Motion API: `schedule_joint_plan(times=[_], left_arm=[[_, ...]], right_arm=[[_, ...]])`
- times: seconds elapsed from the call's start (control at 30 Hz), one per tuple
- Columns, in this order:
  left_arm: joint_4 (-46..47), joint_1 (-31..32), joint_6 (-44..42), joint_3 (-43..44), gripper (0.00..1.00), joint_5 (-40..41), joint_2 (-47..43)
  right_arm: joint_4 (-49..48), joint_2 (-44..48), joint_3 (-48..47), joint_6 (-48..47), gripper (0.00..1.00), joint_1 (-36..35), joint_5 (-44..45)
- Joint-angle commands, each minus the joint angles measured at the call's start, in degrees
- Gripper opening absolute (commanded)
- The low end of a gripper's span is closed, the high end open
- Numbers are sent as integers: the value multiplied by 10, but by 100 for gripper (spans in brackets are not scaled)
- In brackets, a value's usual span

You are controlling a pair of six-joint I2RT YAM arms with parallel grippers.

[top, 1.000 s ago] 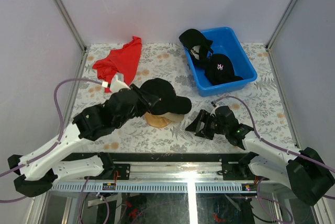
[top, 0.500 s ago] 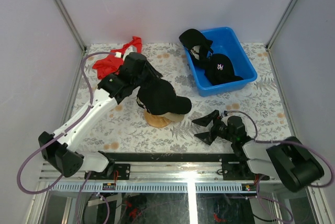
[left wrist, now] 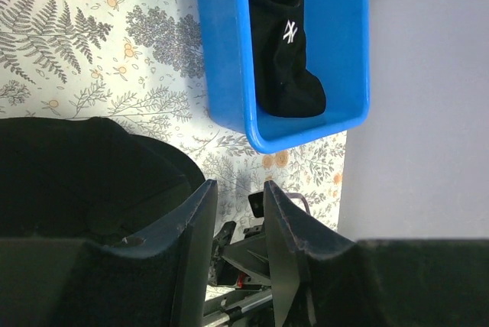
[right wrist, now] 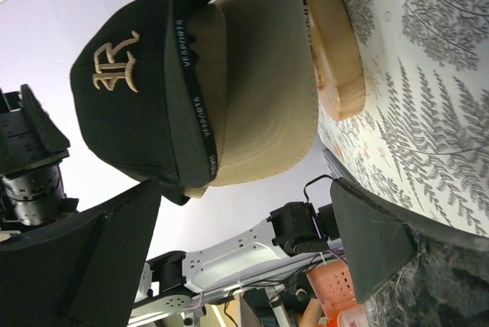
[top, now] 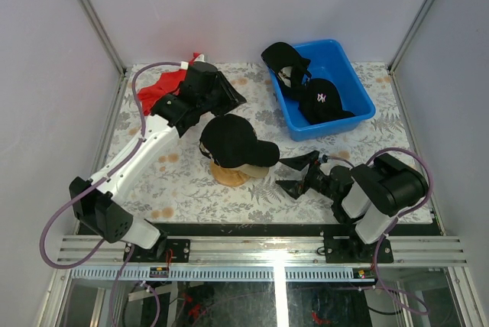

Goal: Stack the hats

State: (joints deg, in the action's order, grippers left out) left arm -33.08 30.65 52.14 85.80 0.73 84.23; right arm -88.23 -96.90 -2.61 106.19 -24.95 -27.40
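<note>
We are recording this as a robotics laboratory test cell. Plain pale panels are enclosing the table on three sides, with bare aluminium posts running up the corners. Two robot arms, left and right, are standing bolted to a slotted aluminium rail at the near edge, with purple cables looping from them. A floral-printed cover is lying over the table. A blue plastic bin is holding black caps. Loose wiring is showing under the rail.
</note>
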Motion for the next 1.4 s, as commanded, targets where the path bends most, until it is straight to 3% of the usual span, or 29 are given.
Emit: schedule_joint_plan(times=[0.0,0.27,0.5,1.27,1.37], left_arm=[[20,-16,-23,9,30,-19,-3],[27,-33,-26,-6,29,-39,-1],[28,-51,-33,-2,29,-53,4],[36,-62,-43,-27,26,-80,15],[36,-65,-43,-31,25,-81,13]], right_arm=[[-67,6,-7,0,99,2,35],[-47,-41,-53,-1,99,-2,37],[48,-29,-90,-32,99,-26,47],[-35,-141,-122,2,100,-68,103],[-39,-136,-119,3,91,-67,108]])
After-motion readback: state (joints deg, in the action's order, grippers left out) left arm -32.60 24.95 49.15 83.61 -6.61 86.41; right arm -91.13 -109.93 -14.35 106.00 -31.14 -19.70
